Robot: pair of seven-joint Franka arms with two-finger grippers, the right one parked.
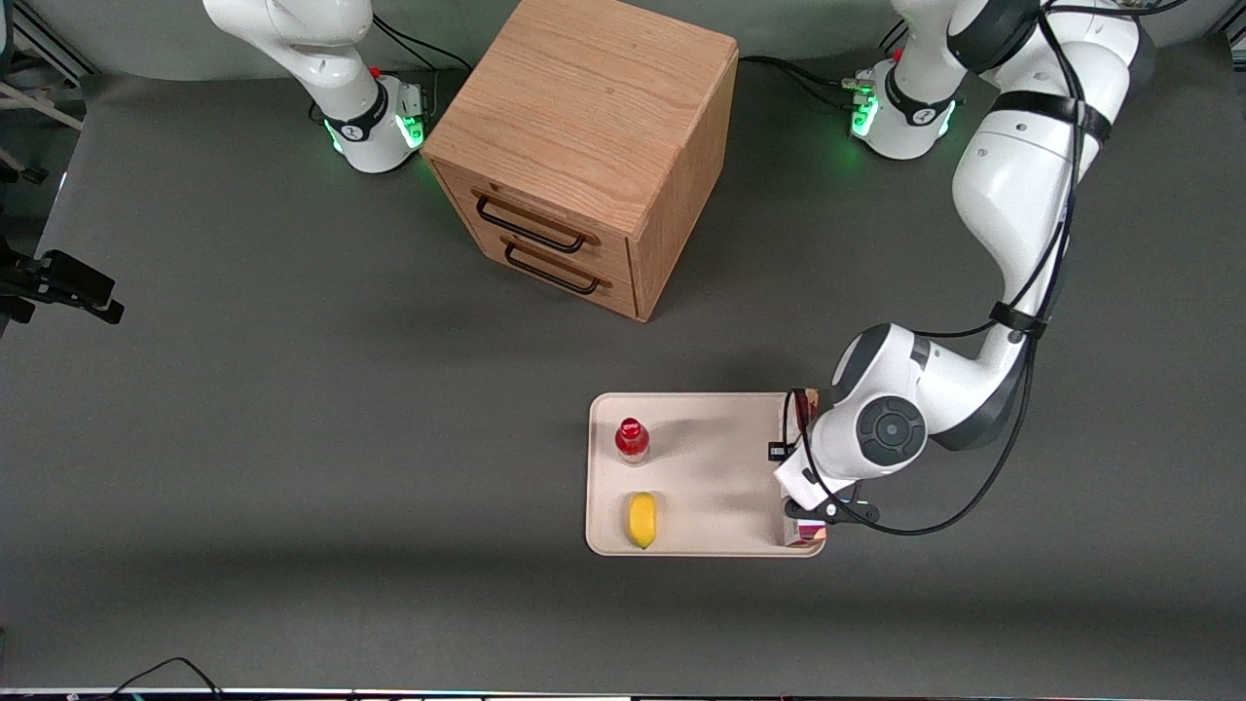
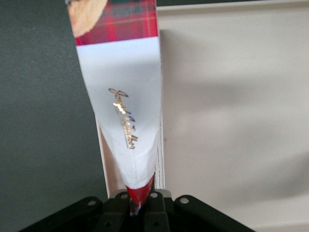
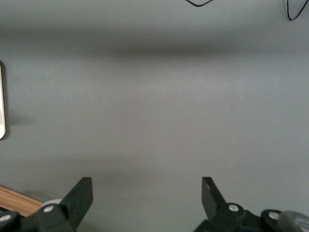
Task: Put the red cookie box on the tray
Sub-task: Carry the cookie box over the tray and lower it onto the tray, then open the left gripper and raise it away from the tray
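The red cookie box (image 1: pixel 804 532) has its long axis along the tray's short edge, running from the side nearer the front camera toward the wooden drawer cabinet (image 1: pixel 584 146). In the front view only its two ends show, one nearer the camera than the gripper (image 1: pixel 804 474) and one (image 1: pixel 804 404) farther from it; the middle is covered by the wrist.

In the wrist view the box (image 2: pixel 126 111) runs straight away from the gripper (image 2: pixel 141 203). Its white face with gold script is turned to the camera, and the tartan end is the farthest from the fingers. The gripper is clenched on the red middle part of the box, which is pinched between the two fingers (image 2: pixel 153 205).

The box lies directly under the gripper, at the edge of the tray (image 1: pixel 711 467) on the working arm's end. In the wrist view it sits along the tray's rim (image 2: pixel 104 159), with the cream floor on one side and the grey table (image 2: pixel 43 121) on the other. I cannot tell whether it already rests on the tray or hangs just above.

Away from the gripper, toward the parked arm's end of the tray, stand a small red-capped bottle (image 1: pixel 632 439) and a yellow fruit (image 1: pixel 641 519), well apart from the box.
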